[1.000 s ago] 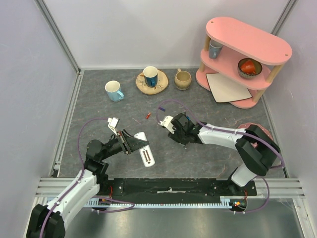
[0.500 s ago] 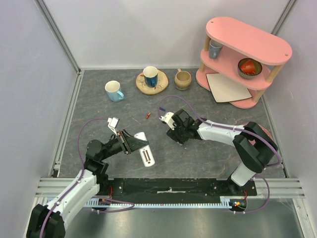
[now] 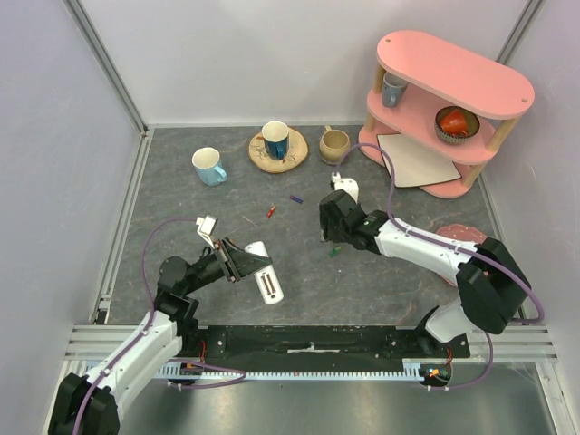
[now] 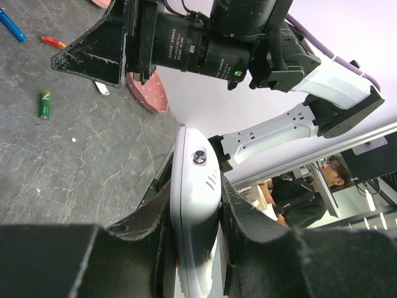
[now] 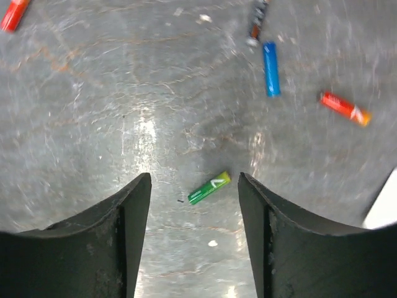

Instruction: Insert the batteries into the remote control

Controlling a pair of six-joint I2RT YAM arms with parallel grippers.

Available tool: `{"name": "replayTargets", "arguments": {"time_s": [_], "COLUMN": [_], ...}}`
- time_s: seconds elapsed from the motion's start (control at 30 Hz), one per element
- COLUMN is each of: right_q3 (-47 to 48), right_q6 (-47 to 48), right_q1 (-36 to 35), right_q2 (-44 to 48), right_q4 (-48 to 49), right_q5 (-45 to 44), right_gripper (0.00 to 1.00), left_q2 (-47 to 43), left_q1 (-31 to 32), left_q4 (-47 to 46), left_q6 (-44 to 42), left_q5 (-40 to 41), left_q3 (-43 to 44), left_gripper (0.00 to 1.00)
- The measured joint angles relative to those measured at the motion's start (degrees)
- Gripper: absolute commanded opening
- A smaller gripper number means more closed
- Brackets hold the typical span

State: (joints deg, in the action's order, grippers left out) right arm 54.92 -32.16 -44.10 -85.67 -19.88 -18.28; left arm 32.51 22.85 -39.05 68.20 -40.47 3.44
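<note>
- L claw (image 3: 237,262): narrow, clamped on the remote (image 3: 264,272). No shift vs 1 s ago.
- Remote: front-left of table (image 3: 181,195), held tilted, dark slot (image 3: 269,288) facing up. Slot contents too small to tell. Whether the lower end touches the table: can't tell.
- R claw (image 5: 194,178): wide, nothing between the jaws.
- Change, R arm: 1 s ago it sat low at mid-table, nearer the remote, jaws less wide. Now it is further back and to the right, jaws wider.
- Green batt. (image 5: 209,187): flat on the table just ahead of the R claw, touching neither jaw. Not seen in either earlier top view, so prob. just let go or just uncovered.
- Blue batt. (image 5: 270,68) and red batt. (image 5: 345,108): loose on the table beyond the green one, apart from each other. Same spots as before.
- Dark batt. (image 5: 257,22): just beyond the blue one; blurred, ID unsure.
- Meaning for task: judged 0 batts in transit, and all those seen lie well apart from the remote. Loading looks no further along.
- Next, as judged: R claw must re-grip 1 batt., the green being nearest, then carry it to the slot.
- Risk: the batt. is thin and round, so it may roll or slip as the jaws close.
</note>
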Motion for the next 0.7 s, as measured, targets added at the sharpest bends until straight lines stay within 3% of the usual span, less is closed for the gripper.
{"name": "replayTargets", "arguments": {"time_s": [0.13, 0.27, 0.7], "right_q3": [-1.6, -1.7, -1.8], "right_q6": [-19.9, -30.5, -42.7], "right_q1": [-1.3, -4.3, -4.9], "right_q2": [0.0, -1.5, -6.7], "right_q4": [-3.0, -5.9, -8.5], "right_q5": [-5.2, -7.7, -8.8], "right_gripper": [0.59, 0.56, 0.51], "left_q2": [0.0, 0.0, -0.6], "left_q1": [0.0, 0.0, 0.0], "left_q4": [0.0, 0.1, 1.3], "left_q6": [0.0, 0.0, 0.0], "left_q5": [0.4, 1.4, 3.0], "left_q3": [0.0, 0.0, -0.1], "left_gripper": [0.02, 0.02, 0.02]}}
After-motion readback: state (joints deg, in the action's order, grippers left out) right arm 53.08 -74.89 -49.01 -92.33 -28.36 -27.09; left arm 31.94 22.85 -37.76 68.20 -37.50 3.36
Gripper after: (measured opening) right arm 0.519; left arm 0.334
